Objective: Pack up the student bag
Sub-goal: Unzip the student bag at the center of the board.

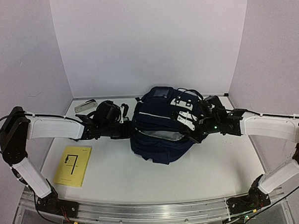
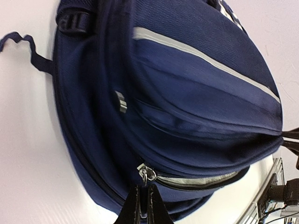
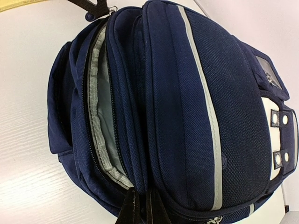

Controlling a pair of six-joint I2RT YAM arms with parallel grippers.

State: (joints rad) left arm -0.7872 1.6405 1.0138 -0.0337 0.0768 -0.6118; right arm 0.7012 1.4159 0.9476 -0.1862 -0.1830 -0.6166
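Student bag (image 3: 187,116) — contents hidden

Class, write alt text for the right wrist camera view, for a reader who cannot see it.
A navy student bag fills the frame, one zip open on grey lining. The shut right gripper touches it at the bottom.

No legible text, brand or number anywhere. Only a black line mark, too small to read, on yellow booklet (image 1: 73,165); no lettering discernible on bag (image 1: 155,136) patch (image 3: 267,135).
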